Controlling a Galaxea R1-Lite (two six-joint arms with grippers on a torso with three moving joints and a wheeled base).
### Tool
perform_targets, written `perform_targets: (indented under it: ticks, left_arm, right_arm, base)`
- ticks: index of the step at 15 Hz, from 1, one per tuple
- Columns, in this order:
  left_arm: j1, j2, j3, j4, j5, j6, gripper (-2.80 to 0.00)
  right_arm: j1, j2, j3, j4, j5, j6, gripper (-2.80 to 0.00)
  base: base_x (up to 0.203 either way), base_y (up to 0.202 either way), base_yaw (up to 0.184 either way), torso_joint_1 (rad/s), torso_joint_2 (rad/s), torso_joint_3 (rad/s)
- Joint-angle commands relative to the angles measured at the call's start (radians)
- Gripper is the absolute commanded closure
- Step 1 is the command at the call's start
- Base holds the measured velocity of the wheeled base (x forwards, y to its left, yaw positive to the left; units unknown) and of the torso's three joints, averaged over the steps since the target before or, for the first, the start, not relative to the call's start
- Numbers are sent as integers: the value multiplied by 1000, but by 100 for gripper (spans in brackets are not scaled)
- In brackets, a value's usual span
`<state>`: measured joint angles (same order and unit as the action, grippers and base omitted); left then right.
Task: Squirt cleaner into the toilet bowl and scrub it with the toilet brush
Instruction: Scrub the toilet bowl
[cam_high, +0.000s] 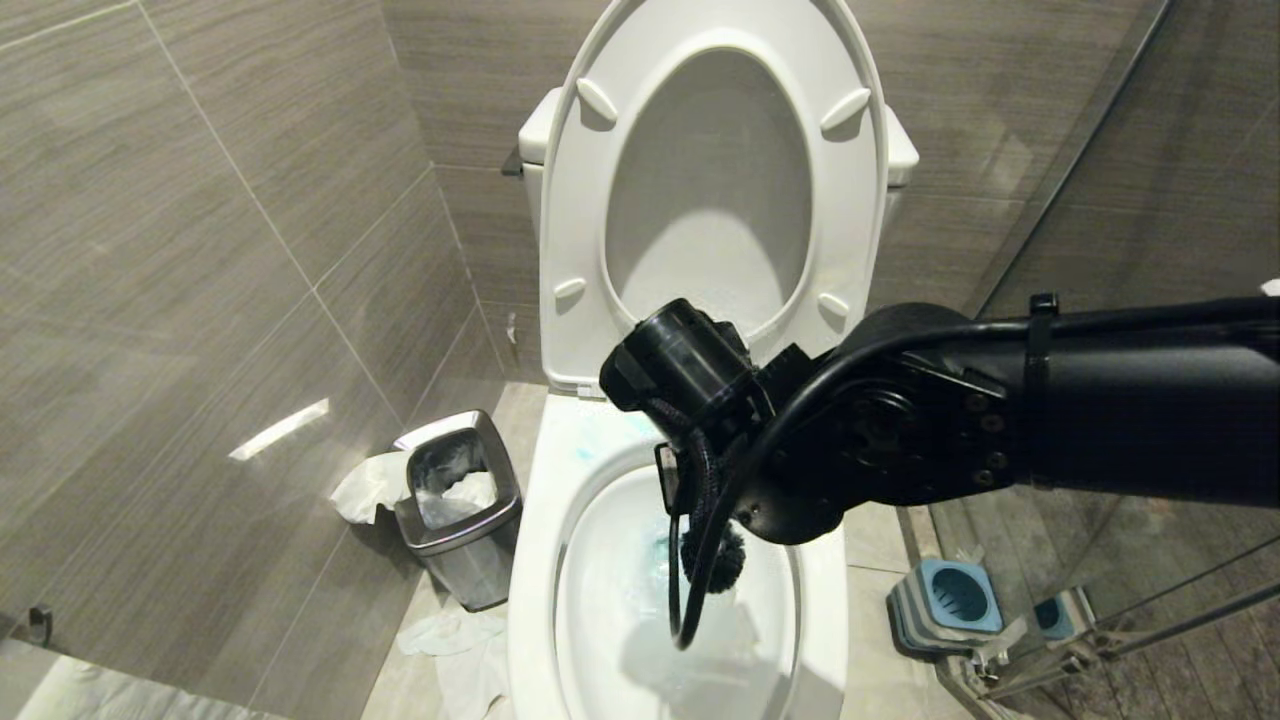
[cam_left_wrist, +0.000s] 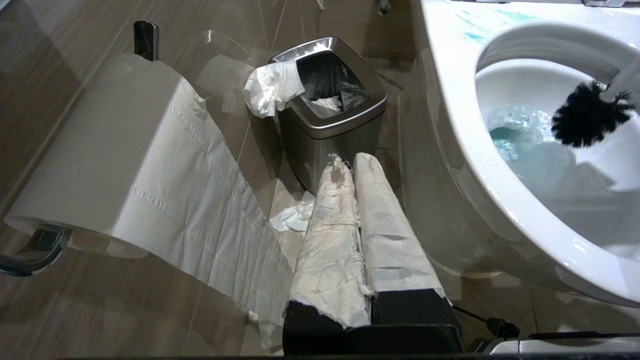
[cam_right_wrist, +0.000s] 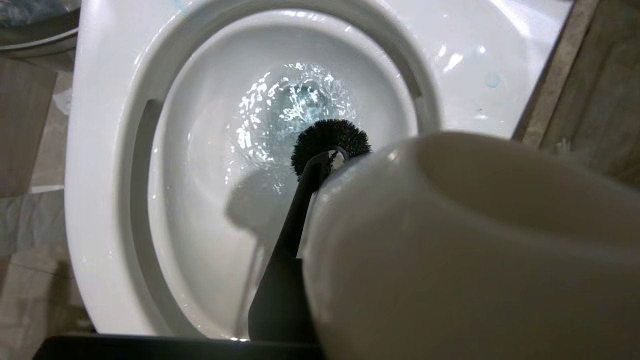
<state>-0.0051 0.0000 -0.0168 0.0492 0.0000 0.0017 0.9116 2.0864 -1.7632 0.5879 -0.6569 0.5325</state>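
One toilet bowl (cam_high: 530, 560), its seat and lid raised; one toilet brush (cam_left_wrist: 585, 120) with a single black bristle head; one steel waste bin (cam_high: 460, 505); one roll of toilet paper (cam_left_wrist: 110, 150) on its holder; one grey-and-blue brush holder (cam_high: 945, 605); several crumpled tissues, at least three, around the bin.

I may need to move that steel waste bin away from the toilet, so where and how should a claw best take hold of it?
Judging by its shape, grip the steel waste bin at its top rim, from above, one finger inside the opening and one outside. The body looks too broad and smooth to span. The side away from the toilet bowl seems freest, though crumpled paper drapes over one corner there.
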Motion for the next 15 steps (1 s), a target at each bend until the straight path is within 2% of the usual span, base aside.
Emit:
perform_targets:
  ticks: [1, 5, 9, 15]
  left_arm:
    - [1, 2, 0, 0, 0, 0, 0]
    - [1, 2, 0, -1, 0, 0, 0]
    - [1, 2, 0, 0, 0, 0, 0]
    - [1, 2, 0, 0, 0, 0, 0]
  right_arm:
    - [34, 14, 19, 4, 14, 45, 0]
    - [41, 51, 47, 0, 37, 113, 0]
    - [32, 112, 57, -50, 51, 142, 0]
    - [-58, 150, -25, -88, 46, 124, 0]
  base:
    - [0, 0, 0, 0, 0, 0]
    - [0, 0, 0, 0, 0, 0]
    - [0, 0, 0, 0, 0, 0]
    - [0, 0, 0, 0, 0, 0]
